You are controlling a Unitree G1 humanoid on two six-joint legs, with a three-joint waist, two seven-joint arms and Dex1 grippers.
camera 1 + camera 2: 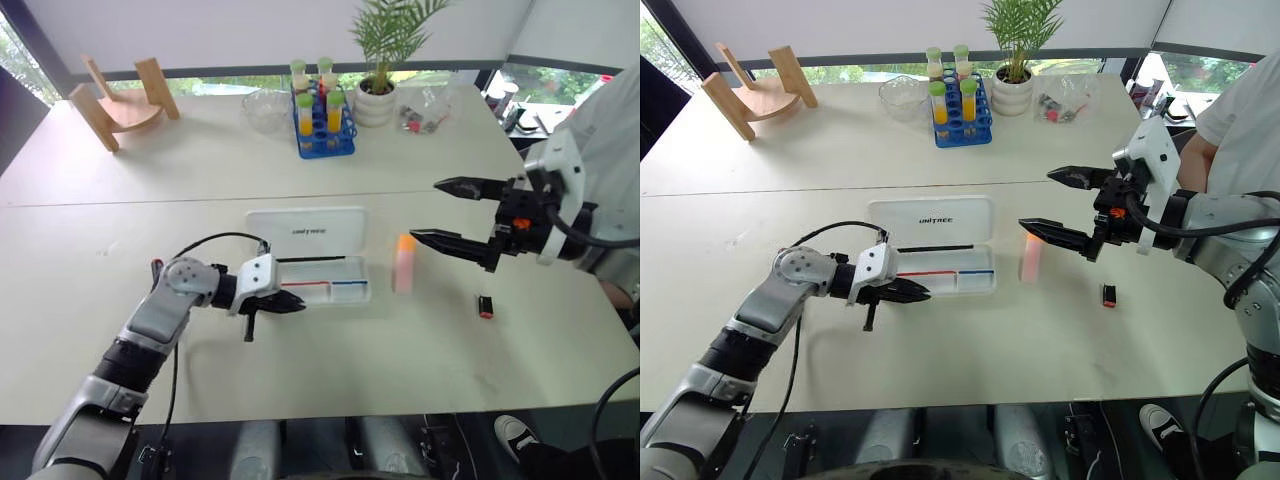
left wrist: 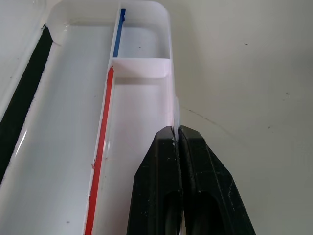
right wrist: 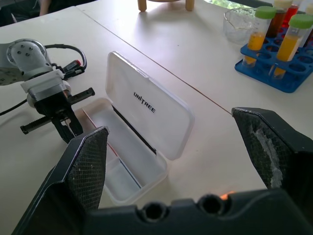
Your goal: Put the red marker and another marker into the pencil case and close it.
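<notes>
Evidently the left gripper (image 1: 292,303) is working at the pencil case (image 1: 305,230), which is lying open with its lettered lid standing up on the far side. Its jaws are pressed together, and in the left wrist view the fingertips (image 2: 165,147) are touching the near wall of the tray, with the tray's thin red and blue lines lying just beyond and to one side of the tips. Whether the tips are nipping that wall or only resting against it, I cannot tell. Probably they are shifting the case into place.

The right gripper (image 1: 425,210) is hanging above the table with its jaws spread wide, one finger above the other. The other marker (image 1: 403,263), the pale one with the orange cap, is lying flat just under the lower finger, apart from it and a little to the right of the tray's end. That wide spread suits its fat body, so I judge the arm is readying to come down around it.

A small black-and-red piece (image 1: 485,307) is lying nearer the robot, below and outside the right jaws.

Where the red marker is I cannot tell; neither pair of jaws is holding it, and the lid is not yet closed.
</notes>
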